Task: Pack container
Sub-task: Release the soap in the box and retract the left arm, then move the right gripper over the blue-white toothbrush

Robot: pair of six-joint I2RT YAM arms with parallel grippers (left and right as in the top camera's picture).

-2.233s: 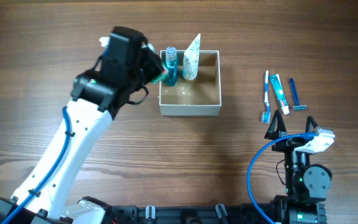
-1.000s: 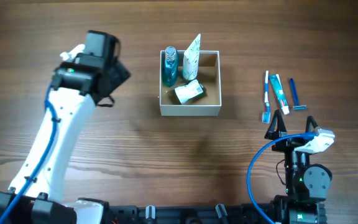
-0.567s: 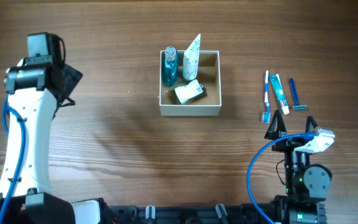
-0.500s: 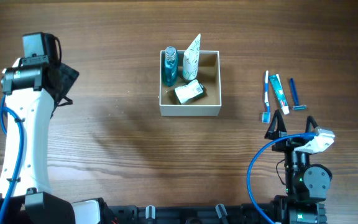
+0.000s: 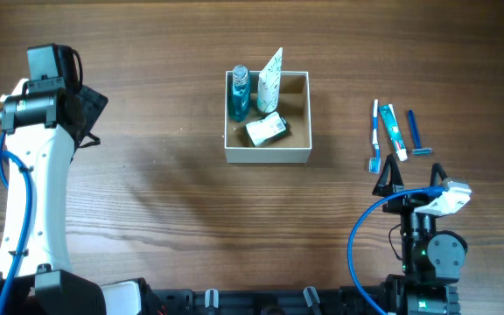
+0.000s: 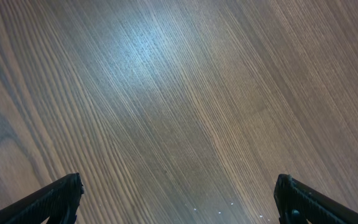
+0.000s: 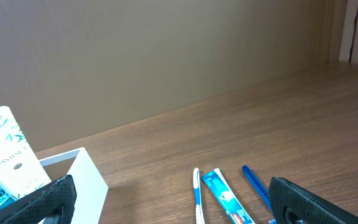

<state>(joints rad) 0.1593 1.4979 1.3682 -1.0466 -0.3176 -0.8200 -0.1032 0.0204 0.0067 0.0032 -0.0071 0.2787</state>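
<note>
Container [image 5: 267, 155]: white box, mid-table [image 5: 191, 227]. Holds bottle [image 5: 240, 94] and tube [image 5: 270, 80] upright at far wall, and packet [image 5: 266, 129] lying flat.
Toothbrush [image 5: 375, 136], toothpaste [image 5: 394, 129], razor [image 5: 416, 133]: side by side, well right of container.
Left gripper [image 6: 178, 186]: far left over bare wood, jaws wide, empty.
Right gripper [image 5: 392, 175]: near toothbrush, jaws wide, empty.

Right wrist view: container [image 7: 87, 173] and toothpaste tube [image 7: 225, 199] cut by the bottom edge; overhead: print on white packet [image 5: 266, 129] illegible.
</note>
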